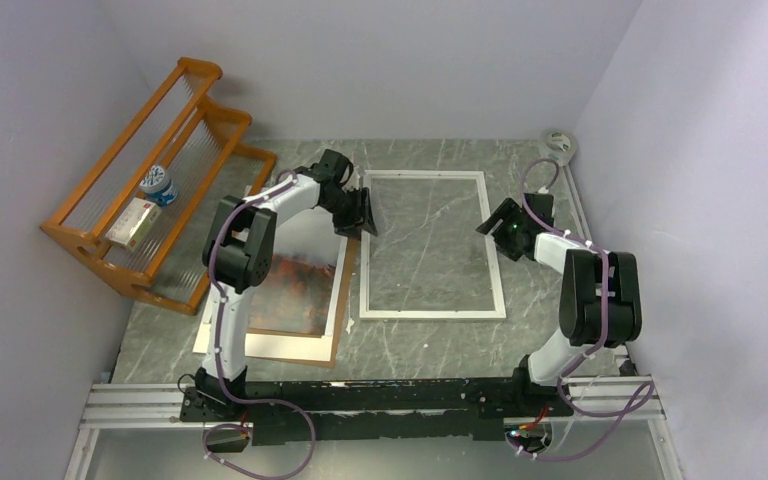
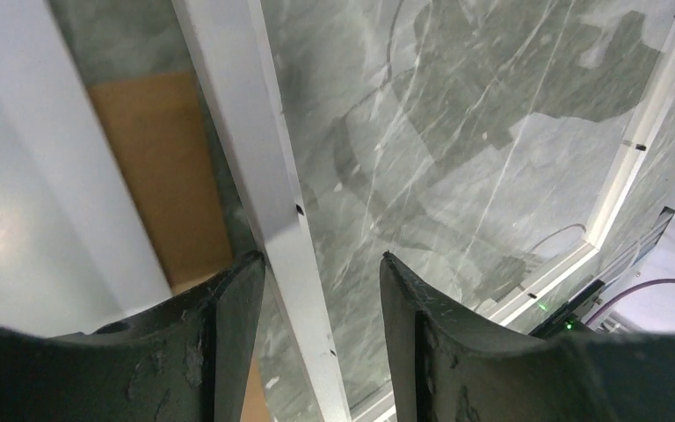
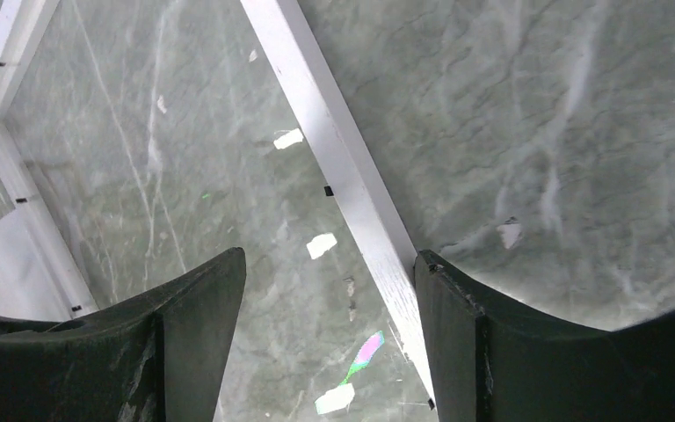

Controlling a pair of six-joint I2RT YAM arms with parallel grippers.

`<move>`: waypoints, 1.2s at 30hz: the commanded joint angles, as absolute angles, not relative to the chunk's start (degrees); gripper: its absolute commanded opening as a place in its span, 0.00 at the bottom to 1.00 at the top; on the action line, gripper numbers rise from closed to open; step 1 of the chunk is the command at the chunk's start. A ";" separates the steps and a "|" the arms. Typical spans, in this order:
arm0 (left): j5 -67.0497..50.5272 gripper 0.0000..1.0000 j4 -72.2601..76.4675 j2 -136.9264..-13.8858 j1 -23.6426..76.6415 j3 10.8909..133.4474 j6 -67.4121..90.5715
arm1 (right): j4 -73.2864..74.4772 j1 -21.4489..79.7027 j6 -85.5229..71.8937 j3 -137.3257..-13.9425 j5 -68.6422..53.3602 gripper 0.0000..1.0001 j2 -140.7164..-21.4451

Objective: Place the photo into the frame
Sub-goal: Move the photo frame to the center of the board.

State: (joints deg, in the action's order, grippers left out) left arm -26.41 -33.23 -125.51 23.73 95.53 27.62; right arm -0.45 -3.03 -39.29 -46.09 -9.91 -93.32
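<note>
I'm looking down on a grey marble table boxed in by pale lilac walls, both arms reaching out from the near edge.

The left gripper is spread. In its wrist view the gripper has one finger on each side of the left rail of the frame. The rail runs close by the left finger, and there is a clear gap to the right one, so nothing is pinched. Just outside that rail I see a strip of brown board with a white sheet over its left side.

The right gripper is spread wide too, over the upper part of the frame's right rail. In its wrist view the gripper has the white rail coming down along the inner edge of the right finger. I can't tell whether they touch. The left finger hangs over the pane, through which the marble shows.

The frame lies flat in the middle of the table. The photo lies face up just left of it, partly under the left arm, on the board, which shows along its near edge.

Further left, an orange rack stands against the wall, holding a small cup and a box. A small round object sits in the far right corner.
</note>
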 commanded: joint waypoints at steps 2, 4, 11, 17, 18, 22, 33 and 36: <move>-29.51 0.56 -33.72 -129.27 25.72 101.36 25.24 | -1.98 -4.31 -40.27 -46.98 -7.28 0.73 -91.48; -29.37 0.58 -34.92 -130.46 26.00 102.64 24.26 | -0.84 -4.69 -40.21 -47.98 -5.69 0.73 -91.79; -25.08 0.69 -37.99 -130.02 26.31 103.49 20.71 | 4.13 -5.10 -41.39 -51.06 1.74 0.73 -91.53; -18.82 0.82 -39.20 -124.73 25.60 102.58 17.73 | 8.48 -4.89 -41.93 -53.22 5.59 0.73 -86.85; -18.35 0.83 -39.16 -123.40 25.39 102.26 17.34 | 8.52 -4.73 -41.92 -53.30 4.70 0.73 -85.86; -15.15 0.85 -38.75 -117.41 24.36 99.17 17.00 | 9.45 -1.53 -43.08 -53.89 0.86 0.70 -82.80; -3.81 0.77 -43.32 -96.16 16.74 77.51 26.48 | 3.92 23.59 -57.83 -52.98 -8.02 0.66 -82.71; -3.69 0.73 -47.63 -90.70 15.24 71.28 29.24 | 5.24 30.02 -60.24 -54.49 -8.36 0.65 -84.60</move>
